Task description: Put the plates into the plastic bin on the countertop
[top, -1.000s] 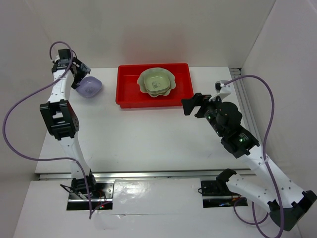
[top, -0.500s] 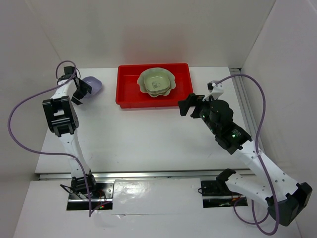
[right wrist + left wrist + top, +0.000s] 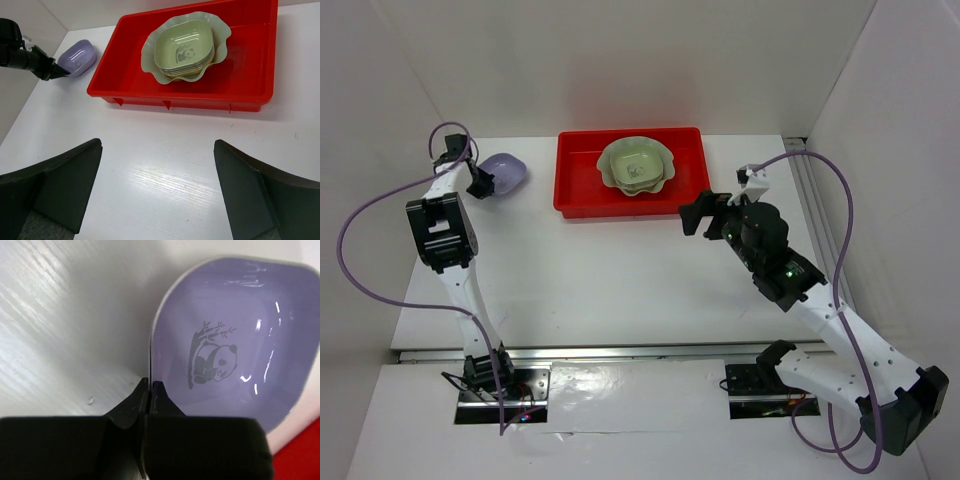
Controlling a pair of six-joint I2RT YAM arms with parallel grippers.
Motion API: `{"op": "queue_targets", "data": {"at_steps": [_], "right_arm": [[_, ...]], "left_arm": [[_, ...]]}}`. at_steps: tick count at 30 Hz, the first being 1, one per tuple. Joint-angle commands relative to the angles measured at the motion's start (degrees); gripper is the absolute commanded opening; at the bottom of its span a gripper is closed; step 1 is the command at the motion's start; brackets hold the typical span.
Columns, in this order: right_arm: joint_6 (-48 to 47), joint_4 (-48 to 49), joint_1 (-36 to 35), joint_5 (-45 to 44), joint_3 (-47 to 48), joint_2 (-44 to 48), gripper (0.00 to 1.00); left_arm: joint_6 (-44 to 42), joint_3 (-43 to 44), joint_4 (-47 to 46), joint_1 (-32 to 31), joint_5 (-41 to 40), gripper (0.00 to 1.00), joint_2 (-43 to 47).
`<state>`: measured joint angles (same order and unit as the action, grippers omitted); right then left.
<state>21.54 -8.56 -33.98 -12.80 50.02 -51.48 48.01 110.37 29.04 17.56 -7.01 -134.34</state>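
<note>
Light, stiff and probably slick, the glossy lavender rounded-square dish [image 3: 235,340] is near the far-left corner of the surface [image 3: 620,280], its thin rim pinched between the left fingers [image 3: 131,401]; the right fingers [image 3: 65,175] are spread wide, empty.

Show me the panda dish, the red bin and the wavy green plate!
Panda dish [image 3: 235,340]: left wrist view, purple inside.
Red bin [image 3: 250,65]: right wrist view, bare floor.
Wavy green plate [image 3: 221,37]: right wrist view, scalloped rim.

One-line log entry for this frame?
left gripper: shut on lavender dish rim, left of red bin | right gripper: open, empty | bin: stacked dishes inside
</note>
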Motion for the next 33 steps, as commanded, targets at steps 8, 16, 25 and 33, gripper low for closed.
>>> {"op": "queue_targets", "data": {"at_steps": [8, 16, 25, 33], "right_arm": [[0.34, 1.53, 0.14, -2.31, 2.36, 0.6, 1.0], [2.81, -1.81, 0.14, -2.33, 4.73, 1.74, 1.0], [-0.27, -7.6, 0.14, -4.25, 16.67, 0.07, 1.0], [-0.97, -9.81, 0.14, -6.45, 19.77, 1.38, 1.0]], "left_arm": [[1.21, -6.63, 0.33, -0.33, -3.62, 0.0, 13.62], [-4.58, -20.8, -16.98, -5.33, -2.23, 0.0, 38.34], [-2.67, -16.16, -18.05, -17.11, 7.09, 0.0, 35.3], [-1.43, -2.19, -14.37, -32.83, 0.78, 0.0, 22.91]]}}
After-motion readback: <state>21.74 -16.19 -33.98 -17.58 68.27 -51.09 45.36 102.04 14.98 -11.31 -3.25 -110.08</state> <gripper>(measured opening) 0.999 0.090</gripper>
